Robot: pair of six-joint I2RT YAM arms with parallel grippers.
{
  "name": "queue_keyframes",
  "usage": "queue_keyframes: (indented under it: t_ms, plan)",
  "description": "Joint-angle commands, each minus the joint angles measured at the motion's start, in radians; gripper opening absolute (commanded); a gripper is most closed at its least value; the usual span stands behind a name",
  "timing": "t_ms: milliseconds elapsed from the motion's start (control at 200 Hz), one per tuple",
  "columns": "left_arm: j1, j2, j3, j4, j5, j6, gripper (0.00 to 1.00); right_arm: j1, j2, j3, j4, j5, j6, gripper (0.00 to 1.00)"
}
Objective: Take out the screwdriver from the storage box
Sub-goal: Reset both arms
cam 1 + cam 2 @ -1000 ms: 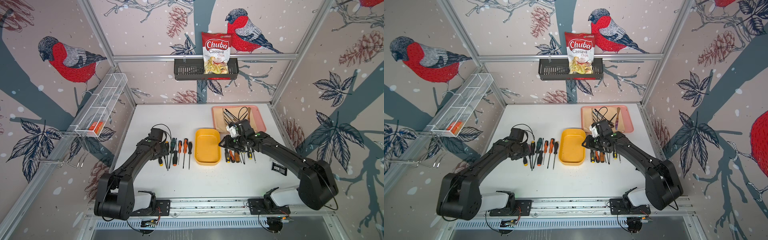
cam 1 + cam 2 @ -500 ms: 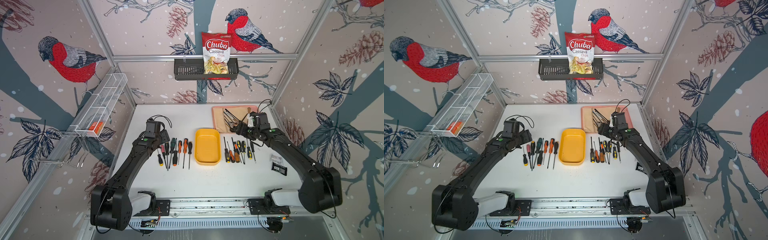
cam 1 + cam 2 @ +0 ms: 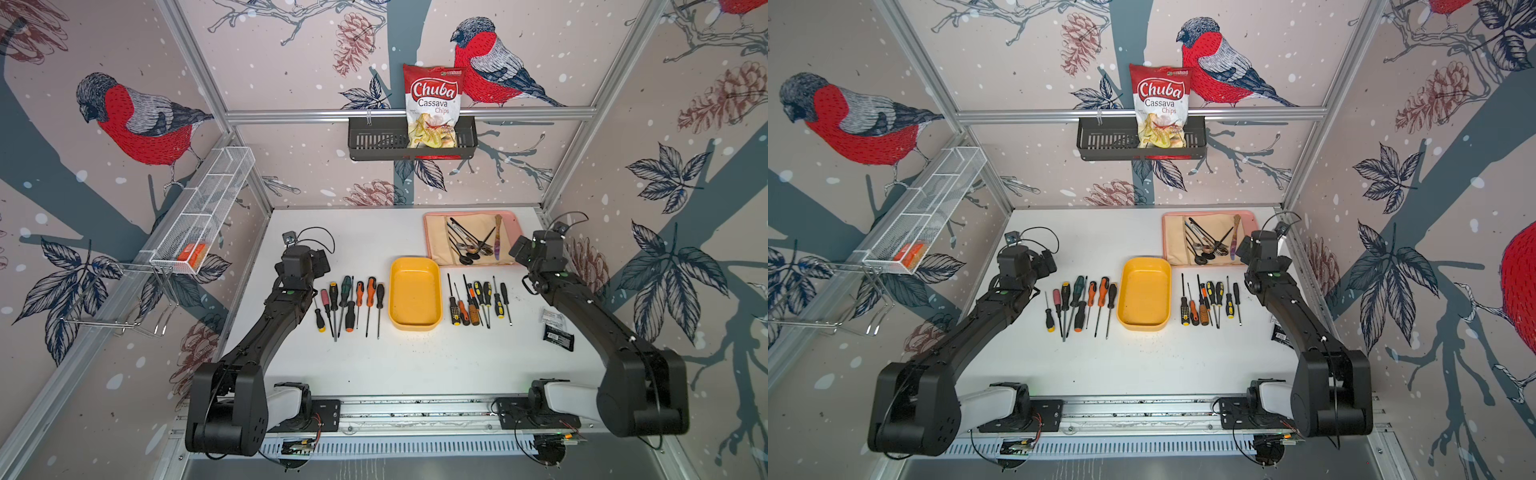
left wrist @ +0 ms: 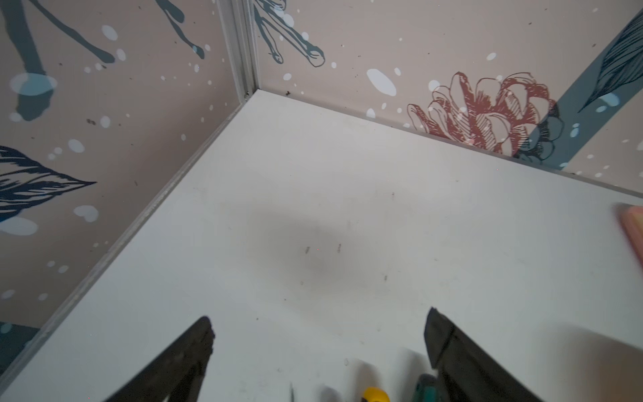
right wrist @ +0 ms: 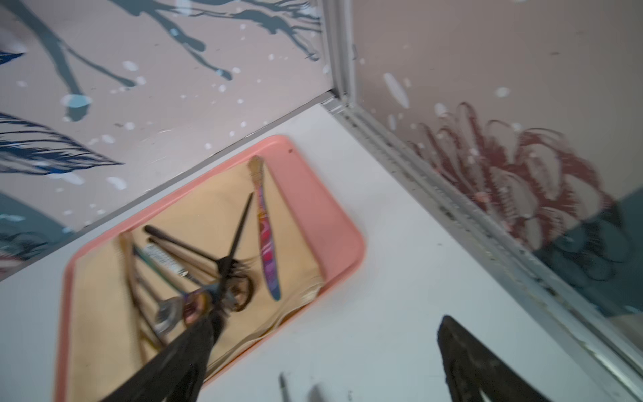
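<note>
The yellow storage box [image 3: 415, 297] stands mid-table in both top views, and nothing lies in it [image 3: 1144, 295]. Several screwdrivers lie in a row on the table to its left [image 3: 349, 303], and several more to its right [image 3: 478, 303]. My left gripper [image 3: 321, 264] hovers behind the left row, open and empty. In the left wrist view [image 4: 319, 315] bare table shows between its fingers, with a yellow handle end [image 4: 374, 395] just below. My right gripper [image 3: 517, 249] hangs beside the pink tray, open and empty [image 5: 328, 316].
The pink tray [image 3: 513, 220] at the back right holds a cloth and cutlery. Small black packets [image 3: 559, 336] lie by the right wall. A black basket [image 3: 374, 141] with a chips bag hangs on the back wall. A wire shelf [image 3: 208, 208] lines the left wall.
Both grippers have opened. Both have drawn back from the screwdriver rows, the left toward the back left, the right toward the pink tray's right side.
</note>
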Motion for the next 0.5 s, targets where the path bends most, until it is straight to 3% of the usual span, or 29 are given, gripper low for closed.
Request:
queue_keyframes:
  t_ms: [0, 175, 280, 345, 430, 495]
  plan:
    - [0.009, -0.005, -0.104, 0.332, -0.114, 0.142, 0.96, -0.032, -0.083, -0.162, 0.349, 0.182, -0.105, 1.0]
    - [0.015, 0.044, -0.237, 0.559, -0.103, 0.135, 0.96, -0.05, -0.062, -0.382, 0.574, 0.112, -0.074, 1.0]
    - [0.015, 0.134, -0.311, 0.811, -0.075, 0.154, 0.95, -0.019, 0.016, -0.53, 0.922, 0.085, -0.136, 1.0]
    - [0.016, 0.191, -0.294, 0.801, -0.053, 0.16, 0.91, 0.018, 0.102, -0.603, 1.208, 0.064, -0.249, 1.0]
    - [0.016, 0.25, -0.34, 0.921, -0.037, 0.16, 0.9, 0.042, 0.156, -0.6, 1.27, 0.056, -0.29, 1.0]
    - [0.012, 0.325, -0.413, 1.13, 0.003, 0.184, 0.9, 0.03, 0.225, -0.628, 1.372, -0.003, -0.297, 1.0]
